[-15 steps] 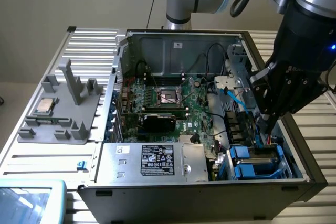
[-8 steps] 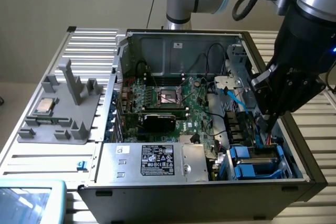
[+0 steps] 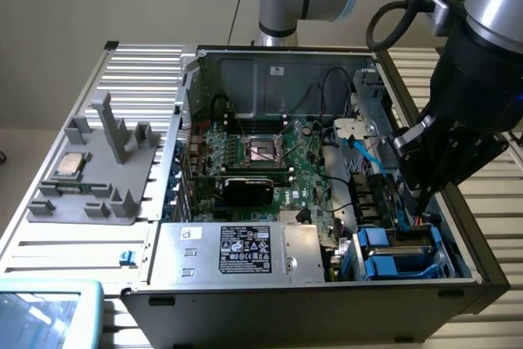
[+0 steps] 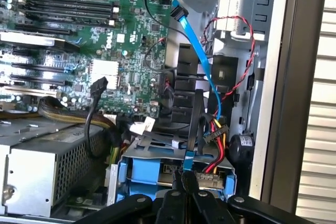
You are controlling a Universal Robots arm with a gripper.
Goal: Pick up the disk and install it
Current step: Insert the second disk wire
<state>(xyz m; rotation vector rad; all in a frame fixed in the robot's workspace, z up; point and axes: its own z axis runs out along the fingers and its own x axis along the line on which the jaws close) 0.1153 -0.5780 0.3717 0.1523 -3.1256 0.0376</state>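
Note:
The disk [image 3: 399, 252] lies low in the drive bay at the case's front corner, on the exterior view's right, with its blue carrier rails showing. In the wrist view its blue rails [image 4: 149, 174] and grey metal top sit just ahead of the fingertips, with red, yellow and black cables plugged in beside it. My gripper [image 3: 418, 200] hangs just above that bay, inside the case's wall. Its black fingers [image 4: 184, 200] are closed on the blue end of a cable.
A silver power supply box [image 3: 245, 252] with a black label fills the case's front. The green motherboard [image 3: 261, 161] lies behind it. A blue cable [image 4: 202, 59] runs down to the bay. A grey fixture [image 3: 98, 177] holding a CPU chip [image 3: 72, 165] stands outside the case.

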